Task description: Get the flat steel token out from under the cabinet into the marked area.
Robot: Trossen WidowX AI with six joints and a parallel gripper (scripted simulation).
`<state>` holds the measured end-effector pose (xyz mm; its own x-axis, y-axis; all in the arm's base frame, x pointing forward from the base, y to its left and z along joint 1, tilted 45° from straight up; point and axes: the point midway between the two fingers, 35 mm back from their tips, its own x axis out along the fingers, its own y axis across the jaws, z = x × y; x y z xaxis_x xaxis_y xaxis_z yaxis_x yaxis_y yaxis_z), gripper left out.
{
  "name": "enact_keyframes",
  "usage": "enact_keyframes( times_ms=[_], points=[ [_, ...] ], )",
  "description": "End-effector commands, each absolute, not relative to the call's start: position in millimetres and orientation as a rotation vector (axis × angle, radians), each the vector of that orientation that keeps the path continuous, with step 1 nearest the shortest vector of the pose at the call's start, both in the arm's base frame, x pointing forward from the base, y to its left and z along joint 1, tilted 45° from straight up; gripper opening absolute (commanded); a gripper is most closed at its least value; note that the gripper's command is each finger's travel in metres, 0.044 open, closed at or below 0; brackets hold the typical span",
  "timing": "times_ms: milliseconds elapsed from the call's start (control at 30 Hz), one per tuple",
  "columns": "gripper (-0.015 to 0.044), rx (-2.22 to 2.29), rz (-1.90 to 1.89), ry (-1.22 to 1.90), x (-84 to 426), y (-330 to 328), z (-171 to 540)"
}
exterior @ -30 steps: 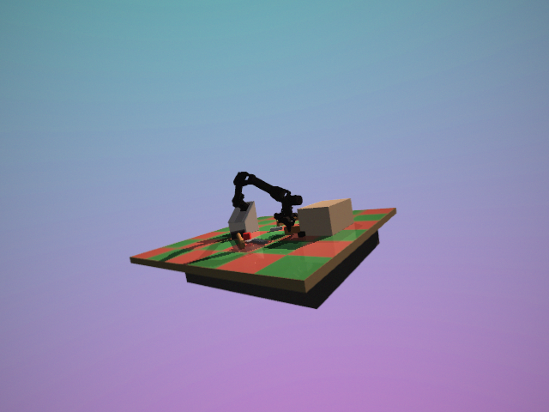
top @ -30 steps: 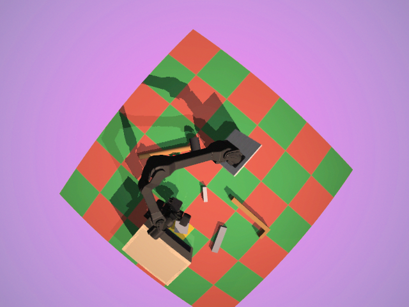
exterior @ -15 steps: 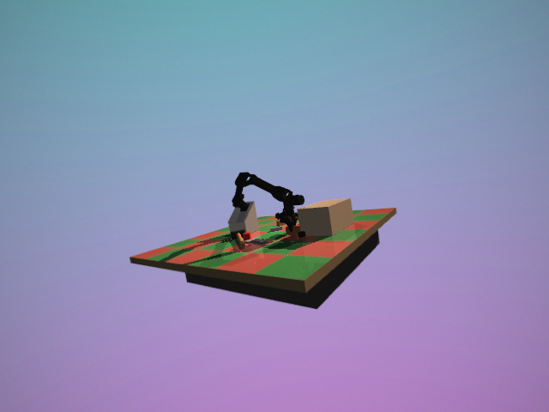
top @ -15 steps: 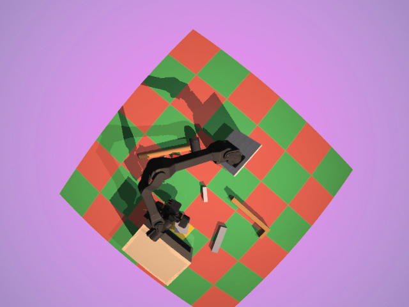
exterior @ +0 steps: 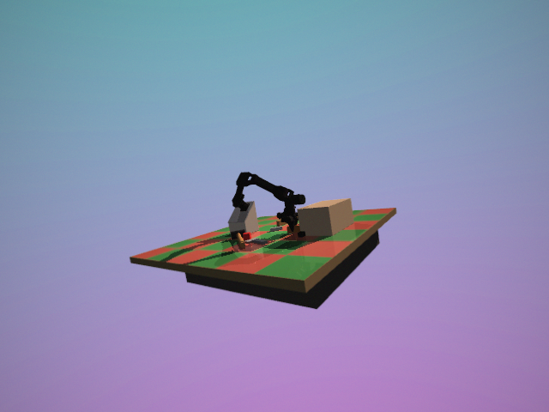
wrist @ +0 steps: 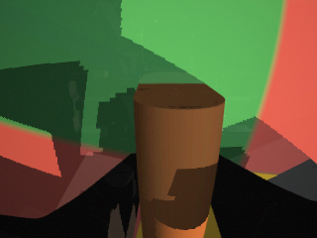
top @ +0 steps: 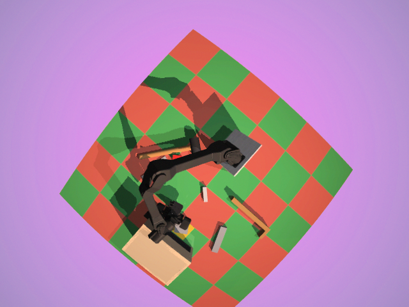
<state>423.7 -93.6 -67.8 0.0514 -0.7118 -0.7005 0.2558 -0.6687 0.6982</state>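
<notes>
Keep the pincer (top: 178,216) (exterior: 291,222) (wrist: 172,162) clamped on the brown handle (exterior: 295,229) (wrist: 178,139), seen upright between both fingers in the wrist view. Judge the far end with care, being hidden below. From overhead, find the cabinet (top: 156,254) (exterior: 315,221) towards seven o'clock on the surface (top: 215,211) (exterior: 288,266), and the yellow marked area (top: 190,230) (wrist: 264,176) at about two o'clock from the cabinet's middle.

Look on that yellow for a grey piece (top: 181,229) (wrist: 297,179), partly covered by the pincer from above. Take this as possibly the steel token, but not certainly; cannot tell from here. Check the vent slots (top: 179,241) before trusting that reading, and allow for a token still under the cabinet.

If still needing to rake, work low and slow, pulling away from the cabinet towards one or two o'clock, with gentle contact to avoid tipping or flinging the token. If already done with raking, lift the handle straight up first, then carry well clear of the yellow, perhaps towards twelve o'clock. Avoid dragging sideways across the grey piece, at risk of nudging it over the border. Lower fully before opening, then back off upward without brushing anything.
</notes>
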Motion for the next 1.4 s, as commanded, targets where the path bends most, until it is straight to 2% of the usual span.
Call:
enact_keyframes(
  times_ms=[0,1367],
  points=[
    [0.0000,1.619,-1.716,-0.458,421,-88,-75],
    [0.0000,1.618,-1.717,-0.457,399,-91,-74]
  ],
)
